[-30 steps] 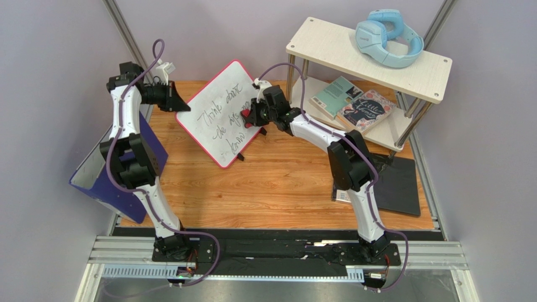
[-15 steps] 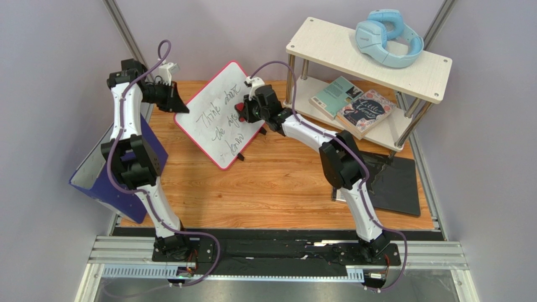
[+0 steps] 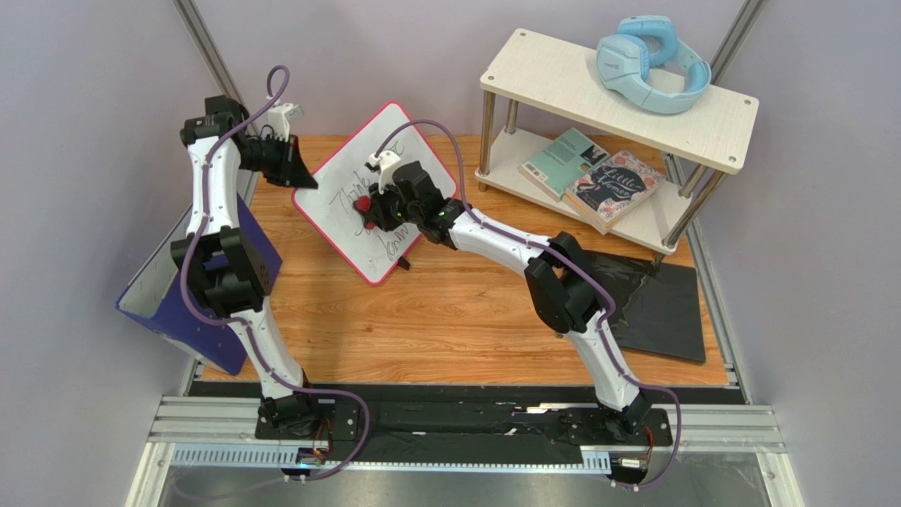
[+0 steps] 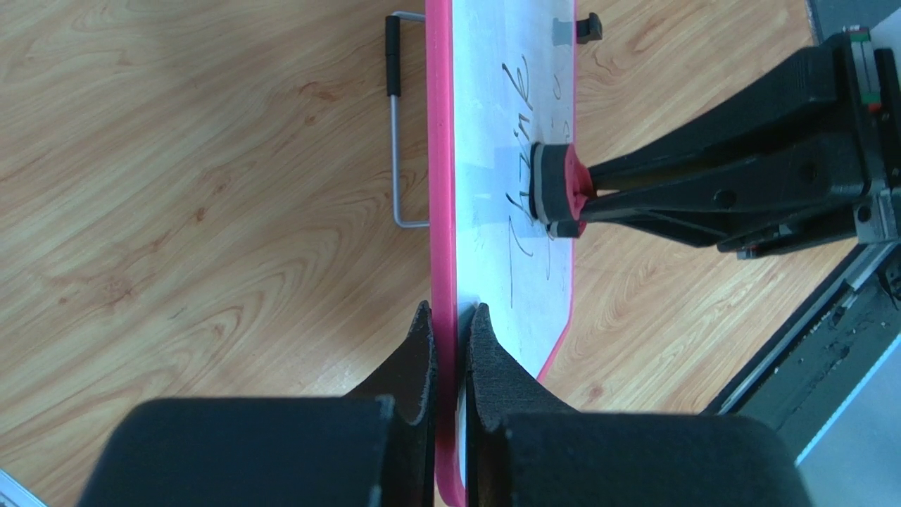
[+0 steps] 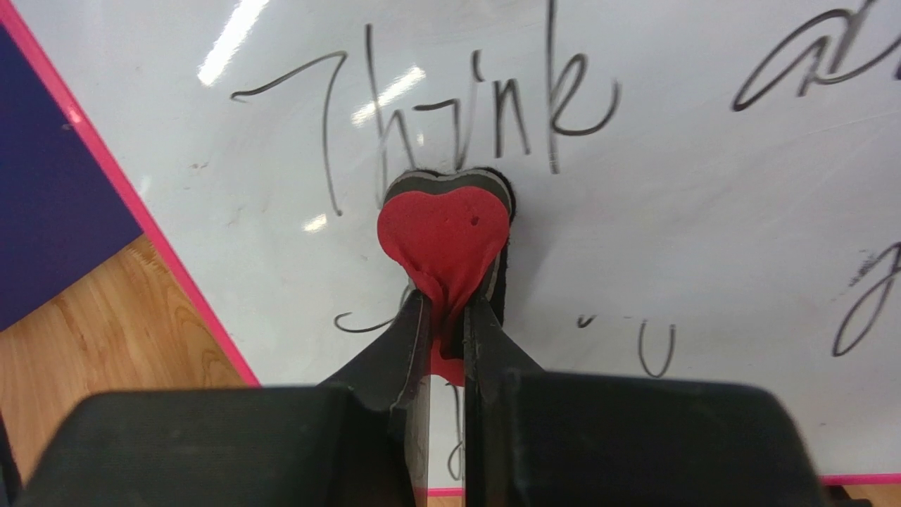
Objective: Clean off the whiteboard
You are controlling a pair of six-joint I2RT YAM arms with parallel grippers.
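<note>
We clamp left fingers (image 4: 423, 343) on the whiteboard's (image 4: 508, 42) edge to brace it while right fingers (image 5: 407, 343) pinch the red heart eraser (image 5: 444, 227) against its writing.

Lab cell (aluminium rail (image 3: 730, 431), plain walls (image 3: 74, 158))

The whiteboard (image 5: 687, 264) has a smooth, glossy white face that mirrors the lights, a pink plastic-looking edge and a thin bare-metal wire leg (image 4: 396, 158) with a black tip. The eraser (image 5: 444, 238) looks matt red and soft over a grey felt-like layer. The desk (image 4: 212, 211) is smooth wood grain with a light sheen, and the jaws are matt black, ribbed inside.
</note>
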